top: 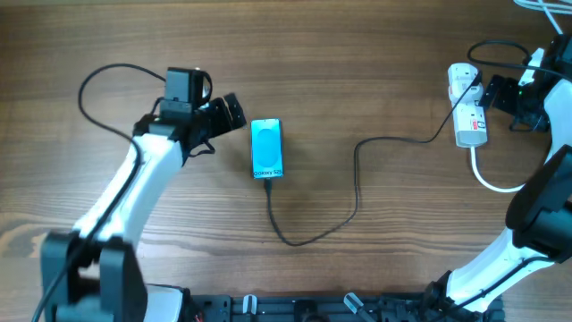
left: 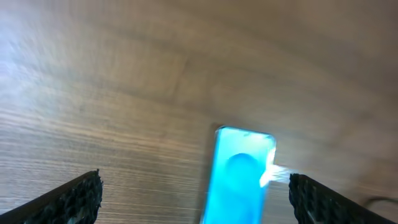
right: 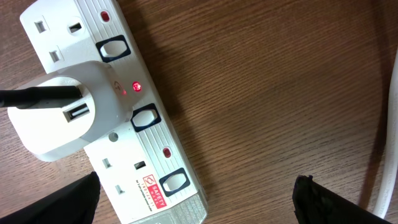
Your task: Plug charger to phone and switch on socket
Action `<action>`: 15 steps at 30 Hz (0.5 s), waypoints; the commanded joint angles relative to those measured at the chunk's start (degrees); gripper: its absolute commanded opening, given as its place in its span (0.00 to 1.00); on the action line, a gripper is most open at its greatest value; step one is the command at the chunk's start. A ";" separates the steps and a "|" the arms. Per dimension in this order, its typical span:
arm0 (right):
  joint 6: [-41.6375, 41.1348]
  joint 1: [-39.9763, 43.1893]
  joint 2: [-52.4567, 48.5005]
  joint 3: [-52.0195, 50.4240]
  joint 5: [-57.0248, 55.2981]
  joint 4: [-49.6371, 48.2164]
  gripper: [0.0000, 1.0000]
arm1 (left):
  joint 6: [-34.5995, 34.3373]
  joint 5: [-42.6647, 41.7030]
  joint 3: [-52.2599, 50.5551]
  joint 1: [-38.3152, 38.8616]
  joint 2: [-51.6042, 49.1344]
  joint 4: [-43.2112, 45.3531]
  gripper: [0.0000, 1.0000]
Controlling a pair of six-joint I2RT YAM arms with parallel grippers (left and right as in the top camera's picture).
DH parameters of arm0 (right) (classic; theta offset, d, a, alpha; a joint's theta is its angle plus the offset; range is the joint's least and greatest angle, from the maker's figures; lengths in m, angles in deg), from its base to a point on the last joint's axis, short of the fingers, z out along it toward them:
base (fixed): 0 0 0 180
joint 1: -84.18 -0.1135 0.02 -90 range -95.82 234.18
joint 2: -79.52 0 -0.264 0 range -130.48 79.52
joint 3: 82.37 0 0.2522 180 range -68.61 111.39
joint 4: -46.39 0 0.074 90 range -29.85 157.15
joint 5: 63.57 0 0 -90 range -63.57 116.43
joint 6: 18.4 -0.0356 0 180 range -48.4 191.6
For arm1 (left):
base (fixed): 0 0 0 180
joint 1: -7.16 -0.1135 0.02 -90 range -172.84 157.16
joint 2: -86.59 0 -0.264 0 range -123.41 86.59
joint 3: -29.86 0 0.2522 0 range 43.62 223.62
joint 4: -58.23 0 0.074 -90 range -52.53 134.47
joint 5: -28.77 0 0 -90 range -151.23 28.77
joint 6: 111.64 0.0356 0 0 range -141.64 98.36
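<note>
The phone (top: 267, 148) lies mid-table, the charger (top: 356, 179) trailing limp to the socket (top: 466, 107) at right. I judge it floppy (grasp its stiff tip by the phone). Both left gripper (top: 231, 113) and right gripper (top: 494, 92) gape, empty.

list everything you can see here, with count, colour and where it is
phone: 1, cyan screen, table centre
charger: 1, black, loops from phone's near end to adapter
socket: 1, white strip, far right, one red lamp lit
adapter: 1, white, in socket's middle outlet
white cable: 1, white, curves off socket's near end
table: 1, brown wood, under everything
left pincer: 1, black, open, left of phone
right pincer: 1, black, open, at socket
</note>
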 commanded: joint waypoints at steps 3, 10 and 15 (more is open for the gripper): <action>1.14 0.09 1.38 0.52 -0.76 -0.02 1.00 | 0.11 0.37 0.55 -0.11 7.48 0.15 1.00; 1.14 0.09 1.38 0.52 -0.76 -0.02 1.00 | 0.11 0.37 0.52 -0.11 9.77 0.13 1.00; 1.11 0.09 1.38 0.52 -0.76 -0.02 0.99 | 0.11 0.37 0.52 -0.11 9.68 0.15 1.00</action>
